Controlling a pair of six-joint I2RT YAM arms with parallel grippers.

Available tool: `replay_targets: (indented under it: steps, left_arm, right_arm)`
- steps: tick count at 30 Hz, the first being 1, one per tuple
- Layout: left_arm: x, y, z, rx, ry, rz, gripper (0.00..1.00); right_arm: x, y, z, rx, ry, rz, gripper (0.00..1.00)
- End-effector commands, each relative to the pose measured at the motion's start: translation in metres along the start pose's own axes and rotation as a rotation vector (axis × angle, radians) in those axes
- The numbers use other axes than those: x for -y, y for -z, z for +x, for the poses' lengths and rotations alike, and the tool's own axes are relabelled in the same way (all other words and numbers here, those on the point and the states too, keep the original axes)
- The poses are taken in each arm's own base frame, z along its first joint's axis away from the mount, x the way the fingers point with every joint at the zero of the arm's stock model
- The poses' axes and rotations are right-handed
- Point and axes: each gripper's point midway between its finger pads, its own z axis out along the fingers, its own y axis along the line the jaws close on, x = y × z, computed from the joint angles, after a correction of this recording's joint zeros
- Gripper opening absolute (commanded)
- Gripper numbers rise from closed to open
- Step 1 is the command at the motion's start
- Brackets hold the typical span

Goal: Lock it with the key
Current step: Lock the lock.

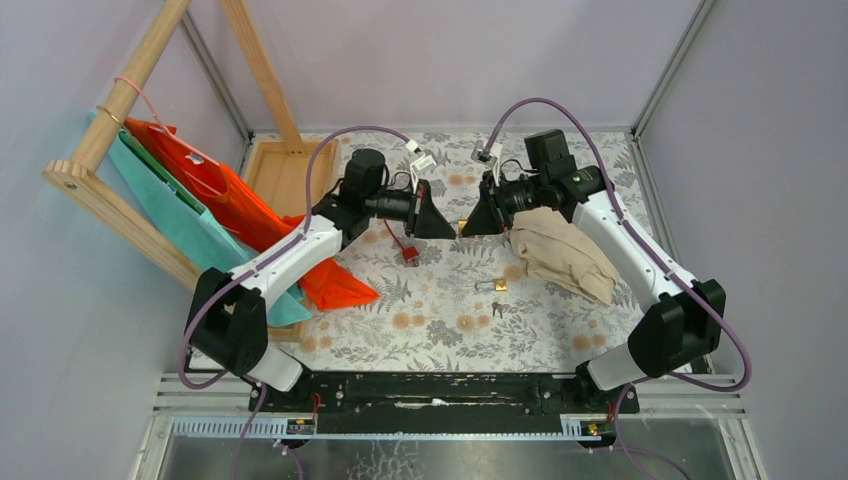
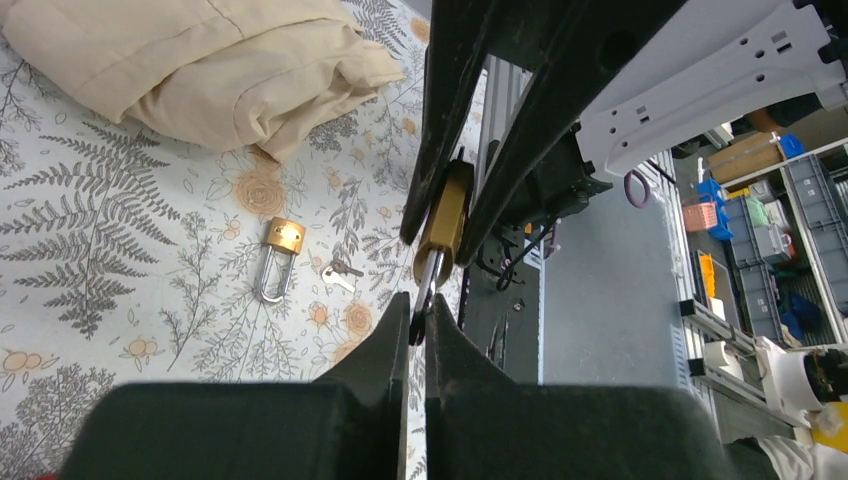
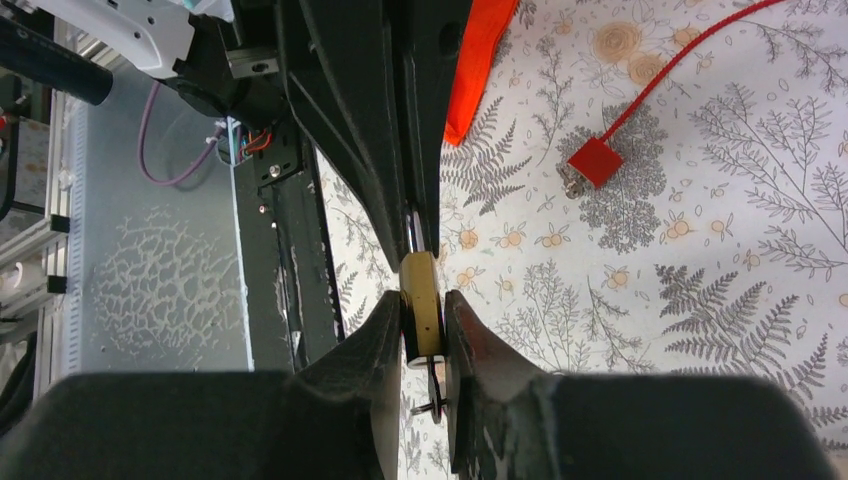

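The lock, a small red body (image 1: pixel 409 253) with a thin red cable (image 1: pixel 393 235), lies on the table between the arms. It also shows in the right wrist view (image 3: pixel 594 162), and no gripper touches it. My right gripper (image 1: pixel 472 226) (image 3: pixel 424 300) is shut on a brass padlock (image 3: pixel 421 305) held in the air, with a key (image 3: pixel 433 385) and a small ring hanging from its bottom. My left gripper (image 1: pixel 445 228) (image 2: pixel 420 305) faces it and is shut on that padlock's steel shackle (image 2: pixel 428 285). The padlock's brass body (image 2: pixel 445 215) shows between the right fingers.
A second brass padlock (image 1: pixel 497 286) (image 2: pixel 281 240) and a loose key (image 1: pixel 496 309) (image 2: pixel 340 272) lie on the patterned table. A beige cloth (image 1: pixel 560 255) lies under the right arm. Orange (image 1: pixel 250 210) and teal bags hang from a wooden rack (image 1: pixel 120 100) on the left.
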Motion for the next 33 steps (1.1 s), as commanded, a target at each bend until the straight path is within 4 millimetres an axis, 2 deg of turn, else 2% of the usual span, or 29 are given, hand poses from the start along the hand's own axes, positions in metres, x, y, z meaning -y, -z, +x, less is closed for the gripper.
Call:
replay_targets:
  steps: [1, 6, 15, 18, 20, 25, 26, 28, 33]
  left_arm:
    - [0.054, -0.039, 0.001, -0.026, -0.09, 0.198, 0.0]
    - [0.061, -0.047, 0.01, -0.051, -0.088, 0.233, 0.0]
    - [0.054, -0.039, 0.015, -0.072, -0.17, 0.172, 0.0]
    - [0.041, -0.032, 0.012, -0.065, -0.197, 0.127, 0.0]
    - [0.033, -0.025, 0.009, -0.054, -0.207, 0.097, 0.0]
    - [0.009, -0.006, 0.004, -0.039, -0.237, 0.004, 0.0]
    - [0.006, -0.003, 0.003, -0.041, -0.25, -0.01, 0.0]
    - [0.001, 0.001, 0.005, -0.049, -0.272, -0.037, 0.0]
    - [-0.004, 0.006, 0.006, -0.054, -0.297, -0.063, 0.0]
  right_arm:
    - [-0.03, -0.018, -0.049, 0.137, 0.228, -0.123, 0.0]
    - [-0.032, -0.019, -0.048, 0.132, 0.242, -0.13, 0.0]
    - [-0.025, -0.016, -0.029, 0.084, 0.264, -0.067, 0.01]
    - [-0.021, -0.015, -0.023, 0.065, 0.262, -0.044, 0.1]
    - [-0.018, -0.013, -0.019, 0.047, 0.269, -0.024, 0.22]
    - [-0.012, -0.004, -0.009, 0.023, 0.281, 0.014, 0.69]
    - [-0.012, -0.003, -0.007, 0.021, 0.281, 0.019, 0.75]
    - [-0.012, -0.001, -0.006, 0.02, 0.285, 0.025, 0.83]
    - [-0.014, 0.002, -0.004, 0.007, 0.295, 0.027, 0.87]
